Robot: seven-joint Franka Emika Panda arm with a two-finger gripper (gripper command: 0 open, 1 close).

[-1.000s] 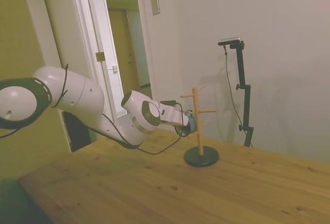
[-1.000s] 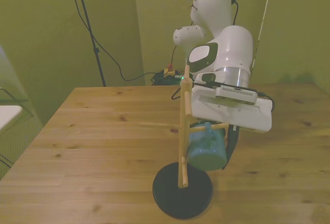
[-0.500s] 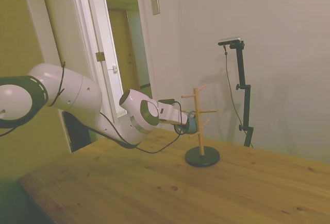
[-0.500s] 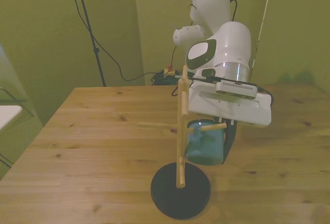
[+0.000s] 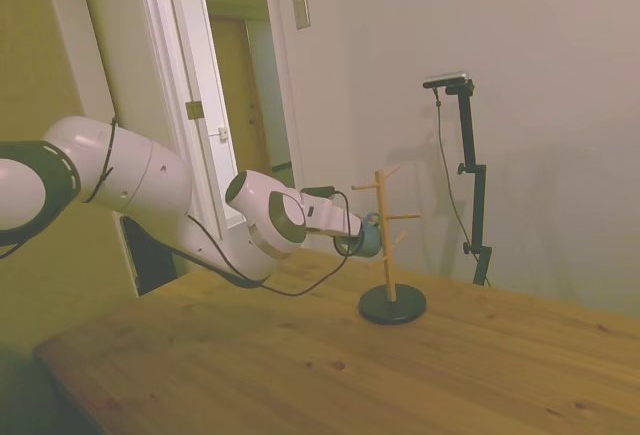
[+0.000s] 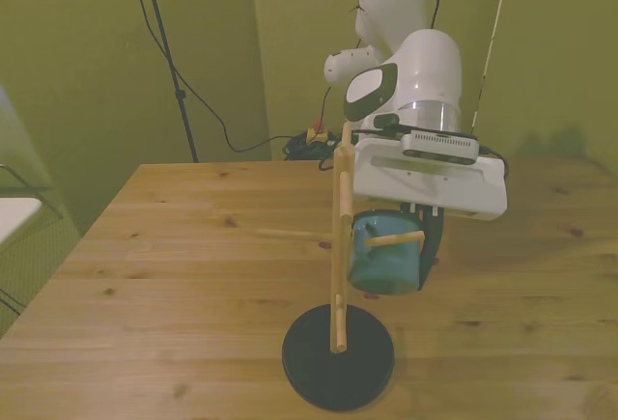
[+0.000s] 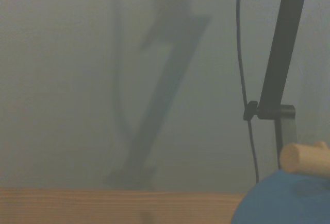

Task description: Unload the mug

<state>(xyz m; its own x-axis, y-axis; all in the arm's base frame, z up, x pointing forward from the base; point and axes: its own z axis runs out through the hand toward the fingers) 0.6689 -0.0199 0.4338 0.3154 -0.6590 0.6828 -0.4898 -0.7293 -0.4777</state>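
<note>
Mug: the small blue-green enamel-style mug [image 6: 386,261] hangs in the air above the tabletop, just beside the rack's upright post on the front view's right; in the side view the mug [image 5: 367,239] sits at the end of the arm, level with the rack's middle pegs.
Peg and mug: one short wooden peg [image 6: 394,239] crosses in front of the mug's body in the front view; whether the handle is on it cannot be told.
Rack: the pale wooden peg rack on a round black base [image 6: 339,246] stands upright on the tabletop; its black base [image 5: 392,304] rests flat on the wood.
Tool: the white tool [image 6: 413,246] reaches down behind the mug from the broad white wrist block; its dark fingers show behind the mug, and it is holding the mug in the air.
Arm: the white robot arm [image 5: 150,195] reaches across toward the rack, roughly level above the tabletop.
Tabletop: the light wooden tabletop [image 6: 183,256] carries the rack.
Wrist view: blurred; a blue curved edge of the mug [image 7: 289,198] with a round wooden peg end [image 7: 304,157] just above it, and a strip of the tabletop [image 7: 103,206].
</note>
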